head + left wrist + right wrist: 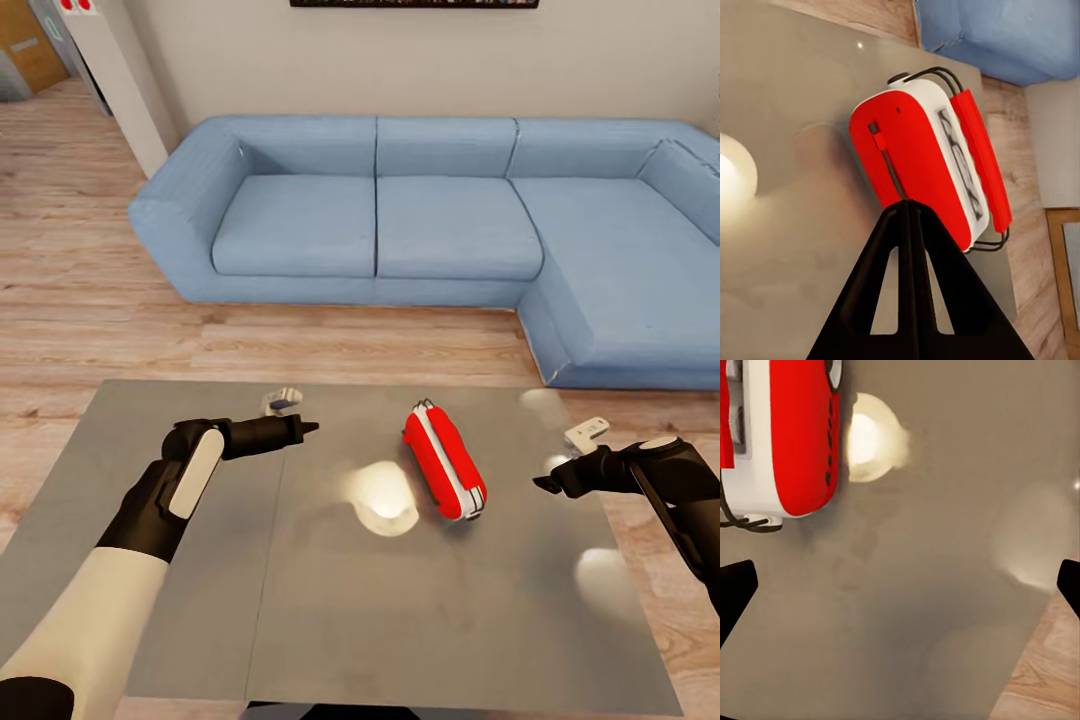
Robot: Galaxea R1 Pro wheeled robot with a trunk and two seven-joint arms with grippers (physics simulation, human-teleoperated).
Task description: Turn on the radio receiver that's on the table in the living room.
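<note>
Approach step — the left gripper [312,428], fingers pressed together, points at the radio receiver [445,460] on the table [180,620], and the right gripper [545,485], fingers spread, waits beside it — next comes a press on its switch.

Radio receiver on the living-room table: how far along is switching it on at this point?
Done: the robot is at the table, with the radio receiver between its arms. In hand: the left gripper, fingers together, points at the radio from close by; the right gripper is open beside it. Neither touches it. Left: making contact and pressing the switch; nothing shows it on.
</note>
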